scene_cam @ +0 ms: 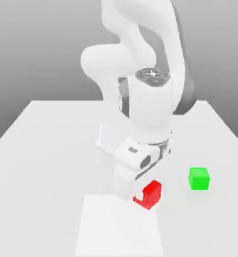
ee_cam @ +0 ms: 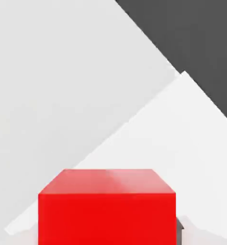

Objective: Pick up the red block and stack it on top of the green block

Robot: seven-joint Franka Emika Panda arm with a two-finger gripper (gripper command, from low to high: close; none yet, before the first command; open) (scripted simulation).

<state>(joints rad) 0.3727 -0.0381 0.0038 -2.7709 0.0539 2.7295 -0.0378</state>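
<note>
Red block (scene_cam: pixel 150 194) sits pinched in the gripper (scene_cam: pixel 143 196), the fingers closed on its sides; in the exterior view the block shows at about five o'clock from the picture's middle, tilted with one corner pointing down, and it seems to hang just above the table (scene_cam: pixel 45 145), though whether it is quite clear of the surface cannot be told; a white finger (scene_cam: pixel 128 188) covers the block's side toward the exterior view's left; green block (scene_cam: pixel 199 178) rests flat on the table at about two o'clock from the red one, near it but apart, with bare tabletop between them; a paler rectangular patch (scene_cam: pixel 111 226) lies on the table below the gripper, running toward six o'clock; the white arm (scene_cam: pixel 146 100) comes down from twelve o'clock and bends over both blocks' side of the table, its wrist just above the red block; in the hand view the red block (ee_cam: pixel 107 206) fills the near foreground, its top face lit and its front face a flat red, with pale table (ee_cam: pixel 62 95) behind it and a dark ground (ee_cam: pixel 197 43) past the table's edge.
</note>
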